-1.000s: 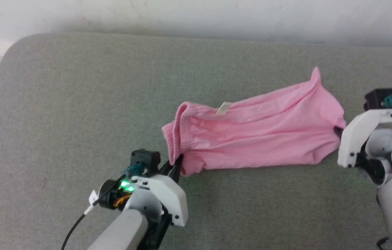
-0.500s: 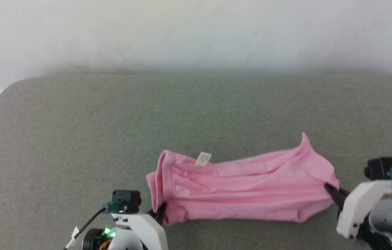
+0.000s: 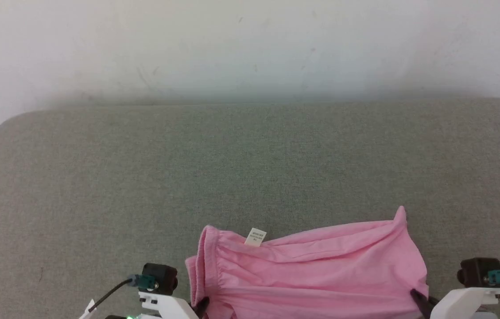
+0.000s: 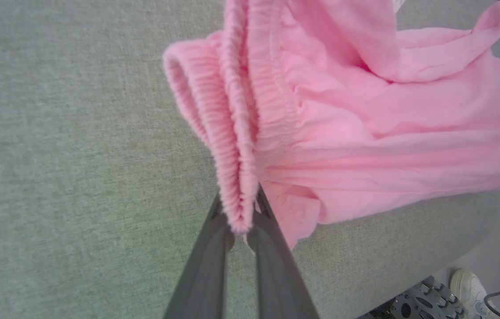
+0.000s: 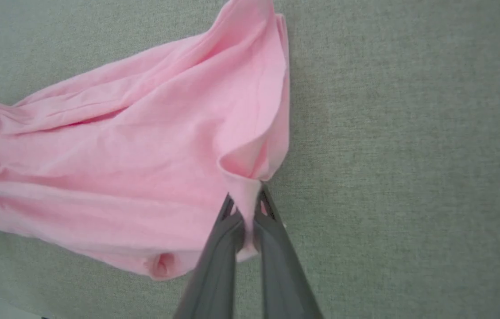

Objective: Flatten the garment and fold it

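Grey-green cushioned surface (image 3: 250, 159) against white wall (image 3: 250, 44)

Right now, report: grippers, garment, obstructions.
Left gripper: jaws shut on garment waistband. Right gripper: jaws shut on opposite hem. Garment rumpled, unfolded, by near edge of grey cushion.

Left gripper (image 4: 240, 208) pinches the garment (image 4: 365, 133) at its gathered waistband — over grey fabric surface (image 4: 77, 155).

Our head view's bottom edge cuts off the near side of the garment (image 3: 312, 274) and most of our left tool (image 3: 201, 305) and right tool (image 3: 418, 297), leaving dark tips. The print on the care label (image 3: 255, 237) is too small for us to read. In our wrist views the cloth runs off the frame and hides each tool's inner faces where it pinches.
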Motion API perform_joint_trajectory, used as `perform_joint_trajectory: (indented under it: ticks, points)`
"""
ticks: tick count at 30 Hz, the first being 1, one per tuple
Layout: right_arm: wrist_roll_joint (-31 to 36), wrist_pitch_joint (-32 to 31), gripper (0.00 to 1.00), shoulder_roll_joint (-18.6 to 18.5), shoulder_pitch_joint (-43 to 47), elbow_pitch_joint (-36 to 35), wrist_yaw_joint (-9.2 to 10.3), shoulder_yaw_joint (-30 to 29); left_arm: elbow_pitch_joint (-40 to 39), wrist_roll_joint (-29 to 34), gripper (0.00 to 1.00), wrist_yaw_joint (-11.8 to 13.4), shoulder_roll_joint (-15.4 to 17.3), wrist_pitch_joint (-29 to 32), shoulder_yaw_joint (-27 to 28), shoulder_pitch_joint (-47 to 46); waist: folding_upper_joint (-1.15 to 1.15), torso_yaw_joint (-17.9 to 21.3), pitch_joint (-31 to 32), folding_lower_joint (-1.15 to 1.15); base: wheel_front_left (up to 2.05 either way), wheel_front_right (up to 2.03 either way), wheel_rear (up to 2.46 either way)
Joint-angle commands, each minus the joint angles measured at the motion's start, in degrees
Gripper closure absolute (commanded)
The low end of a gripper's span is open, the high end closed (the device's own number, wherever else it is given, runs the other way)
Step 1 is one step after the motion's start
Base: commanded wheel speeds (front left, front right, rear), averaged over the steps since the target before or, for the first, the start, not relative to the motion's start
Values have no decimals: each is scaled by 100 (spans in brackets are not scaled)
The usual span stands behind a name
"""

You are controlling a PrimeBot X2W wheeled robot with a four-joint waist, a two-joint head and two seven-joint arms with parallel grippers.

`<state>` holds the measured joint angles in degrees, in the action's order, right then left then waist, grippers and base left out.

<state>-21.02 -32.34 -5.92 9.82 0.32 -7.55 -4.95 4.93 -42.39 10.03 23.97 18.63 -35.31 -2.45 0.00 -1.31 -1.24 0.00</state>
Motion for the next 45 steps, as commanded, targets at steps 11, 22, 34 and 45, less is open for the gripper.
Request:
perform_joint_trajectory:
  ticks: [11, 22, 34, 45]
  points:
    - [17, 108, 0, -330, -112, -46, 6, -87, 211, 65, 0, -46, -37, -429, 38, 51, 0, -169, 225, 0, 0, 0, 0]
    - [-275, -327, 0, -528, -73, -399, 6, -329, -345, 695, 0, 132, -30, -2962, 813, 300, 0, -423, 394, 0, 0, 0, 0]
    - [-133, -294, 0, -348, -126, 311, 6, -646, -1063, 2595, 0, 130, -810, -3361, 2186, 910, 0, -769, 171, 0, 0, 0, 0]
    - [-315, -468, 0, -161, -222, 891, 6, -612, -1036, 3446, 0, -275, -1229, -3362, 2454, 1039, 0, -995, -27, 0, 0, 0, 0]
